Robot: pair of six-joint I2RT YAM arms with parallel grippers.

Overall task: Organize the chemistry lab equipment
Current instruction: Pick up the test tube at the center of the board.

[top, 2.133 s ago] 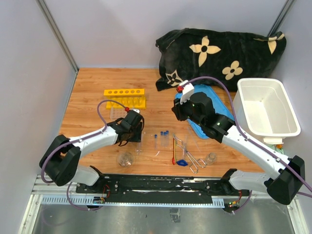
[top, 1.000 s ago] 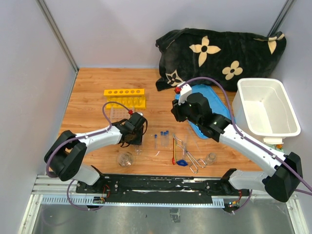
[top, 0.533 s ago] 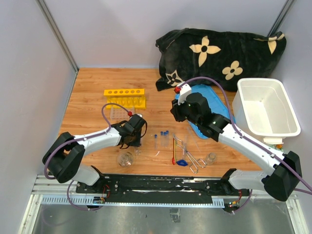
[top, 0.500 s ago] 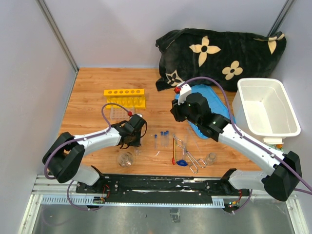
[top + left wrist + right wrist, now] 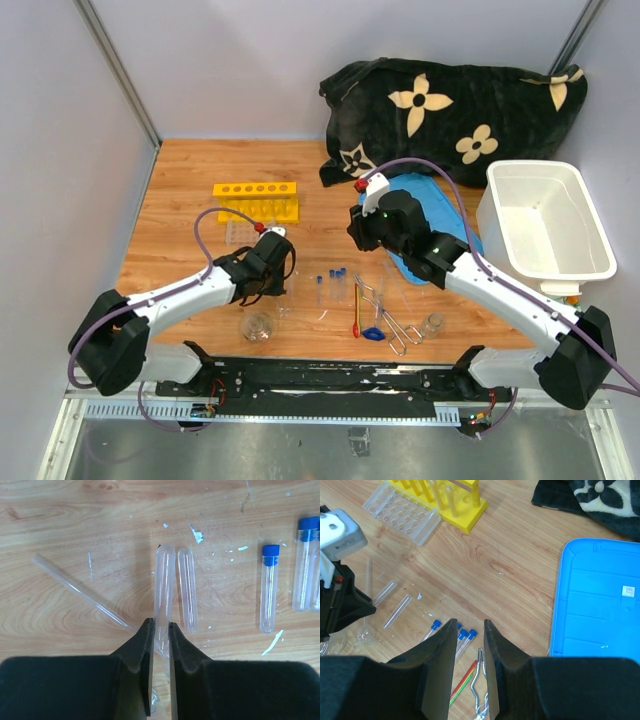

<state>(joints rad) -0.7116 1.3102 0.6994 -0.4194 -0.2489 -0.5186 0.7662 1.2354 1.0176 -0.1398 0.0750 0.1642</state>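
The left gripper (image 5: pixel 160 626) clamps only the end of an uncapped test tube (image 5: pixel 164 580) lying flat toward the near edge of the table (image 5: pixel 75 510) — smooth glass held so far off-centre may pivot or slip when lifted.

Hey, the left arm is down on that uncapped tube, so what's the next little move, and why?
Probably keep the left gripper closed and lift straight up. Its jaws already pinch the bare tube. A second tube lies right beside it, so sideways motion could knock that one.
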